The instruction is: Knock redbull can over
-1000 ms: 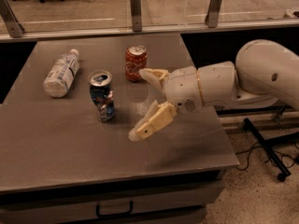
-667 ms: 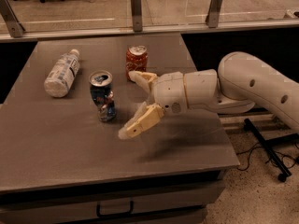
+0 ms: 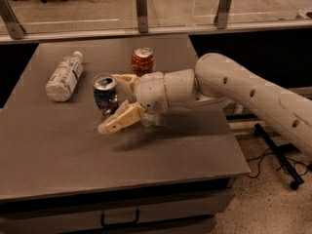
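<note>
**Blue-and-silver redbull can [image 3: 104,90] upright**

It stood left of centre on the grey surface [image 3: 58,155], the gripper [image 3: 111,103] at its right with fingers [image 3: 122,121] spread, one behind, one before. A red can [image 3: 142,61] stood behind; a plastic bottle [image 3: 63,76] lay upper left.

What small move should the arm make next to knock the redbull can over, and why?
Probably a short sideways push, away from the arm's base, against the upper half of the redbull can. It stands upright, and the gripper is right beside it at mid-table, jaws open and flanking it, so little travel should tip it.
</note>
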Robot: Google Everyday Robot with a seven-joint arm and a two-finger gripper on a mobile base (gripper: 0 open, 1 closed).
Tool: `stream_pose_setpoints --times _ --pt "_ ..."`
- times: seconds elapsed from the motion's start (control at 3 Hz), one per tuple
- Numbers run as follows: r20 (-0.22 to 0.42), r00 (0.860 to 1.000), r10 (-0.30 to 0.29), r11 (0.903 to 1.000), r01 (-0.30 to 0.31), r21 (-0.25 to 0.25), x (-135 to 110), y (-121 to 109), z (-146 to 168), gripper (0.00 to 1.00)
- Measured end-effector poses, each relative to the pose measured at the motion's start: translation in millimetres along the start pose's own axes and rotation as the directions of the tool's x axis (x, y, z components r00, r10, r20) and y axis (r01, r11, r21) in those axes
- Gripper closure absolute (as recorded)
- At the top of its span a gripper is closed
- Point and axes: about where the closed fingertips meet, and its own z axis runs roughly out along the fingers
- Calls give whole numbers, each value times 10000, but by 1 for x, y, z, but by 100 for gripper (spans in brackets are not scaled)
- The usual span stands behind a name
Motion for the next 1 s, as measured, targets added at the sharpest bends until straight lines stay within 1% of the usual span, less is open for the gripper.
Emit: stream_pose_setpoints --times 0.33,0.67,1.0 --pt "318 9988 -382 9984 394 -395 -11 -8 19 41" --pt "-232 9971 -725 9949 707 -715 -18 -10 26 63" --pt "-1837 9738 -1343 9850 1109 -1321 -29 -6 27 87"
